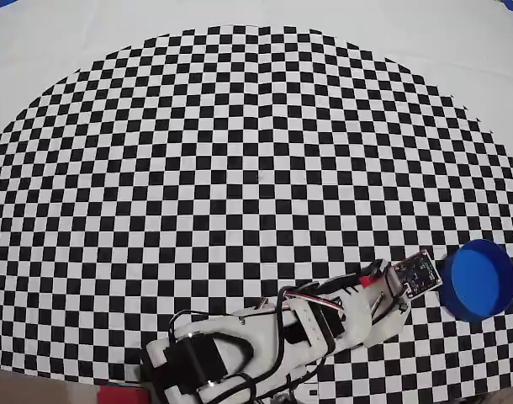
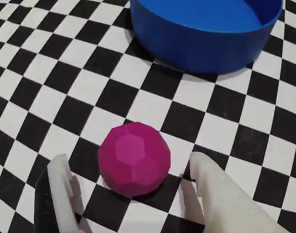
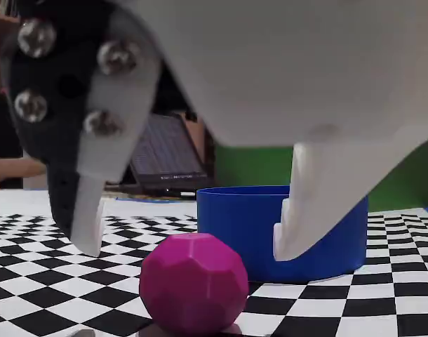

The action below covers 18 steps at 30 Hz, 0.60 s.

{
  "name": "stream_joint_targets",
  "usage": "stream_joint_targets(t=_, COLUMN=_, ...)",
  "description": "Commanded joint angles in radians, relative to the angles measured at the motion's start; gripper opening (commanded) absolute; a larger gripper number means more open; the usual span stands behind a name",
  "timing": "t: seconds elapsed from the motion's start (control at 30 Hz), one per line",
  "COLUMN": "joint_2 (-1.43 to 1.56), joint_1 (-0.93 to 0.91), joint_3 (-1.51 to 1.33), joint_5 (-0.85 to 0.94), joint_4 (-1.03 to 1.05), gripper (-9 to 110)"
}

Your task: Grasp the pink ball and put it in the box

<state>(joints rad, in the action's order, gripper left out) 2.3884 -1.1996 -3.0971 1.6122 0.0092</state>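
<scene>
Magenta and faceted, the pink ball (image 2: 134, 158) rests on the checkered mat (image 2: 36, 82), not yet lifted. In the wrist view it lies between the two white fingers, the left finger (image 2: 60, 187) at its 9 o'clock and the right finger (image 2: 213, 187) at its 3 o'clock, with a visible gap on each side. The gripper (image 2: 131, 167) is therefore spread wide and has hold of nothing. The fixed view confirms this: both fingertips sit higher than the mat and stand clear of the ball (image 3: 193, 282), which sits forward of the gripper (image 3: 186, 235) in that picture. The box (image 2: 206, 34), a round blue container with a low wall, stands at 12 o'clock from the ball in the wrist view, near but not touching it. In the overhead view the arm hides the ball; the box (image 1: 478, 279) lies at about 3 o'clock from the gripper end. Assessment: the step in hand is the grasp. It would be done well by lowering until the fingertips reach the ball's widest girth, keeping it centred, then closing evenly. Risk noted: a round ball may squirt forward toward the box wall if one finger touches first or the pinch lands high. The lift should clear the low wall before the carry.
</scene>
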Motion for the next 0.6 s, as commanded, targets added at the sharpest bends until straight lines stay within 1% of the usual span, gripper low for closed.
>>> stream_joint_targets(t=0.0, joint_2=-0.002, joint_1=-0.014, joint_3=-0.006, joint_5=-0.008, joint_4=-0.020, gripper=28)
stream_joint_targets(t=0.57, joint_2=-0.075, joint_1=-0.015, joint_3=0.021, joint_5=-0.002, joint_4=-0.083, gripper=28)
